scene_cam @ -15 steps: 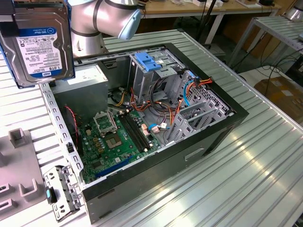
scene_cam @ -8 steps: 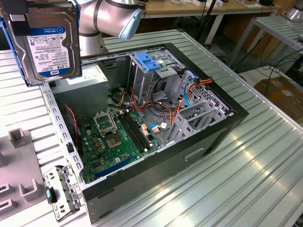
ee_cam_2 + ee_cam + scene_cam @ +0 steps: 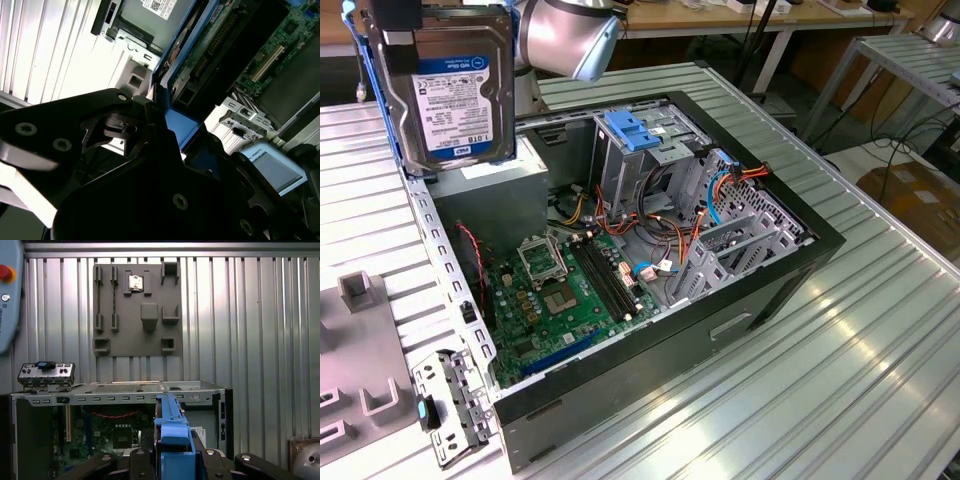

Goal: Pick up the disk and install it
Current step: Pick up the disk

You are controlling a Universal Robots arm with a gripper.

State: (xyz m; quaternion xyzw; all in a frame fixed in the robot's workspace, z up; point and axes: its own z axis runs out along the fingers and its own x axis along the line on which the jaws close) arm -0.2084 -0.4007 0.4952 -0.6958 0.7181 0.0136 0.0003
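The disk hangs upright in the air above the open computer case, toward the case's end with the grey power supply box. The black fingers are clenched on the disk's blue frame, apparently one on each side, though the contact itself is mostly hidden. The case lies on its side on the ribbed metal counter, and the blue latch sits atop the case's drive cage.

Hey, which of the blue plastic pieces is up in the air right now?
The blue frame around the disk, lifted clear of the case; the ridged latch sits inside it, the small clip on a loose bracket.
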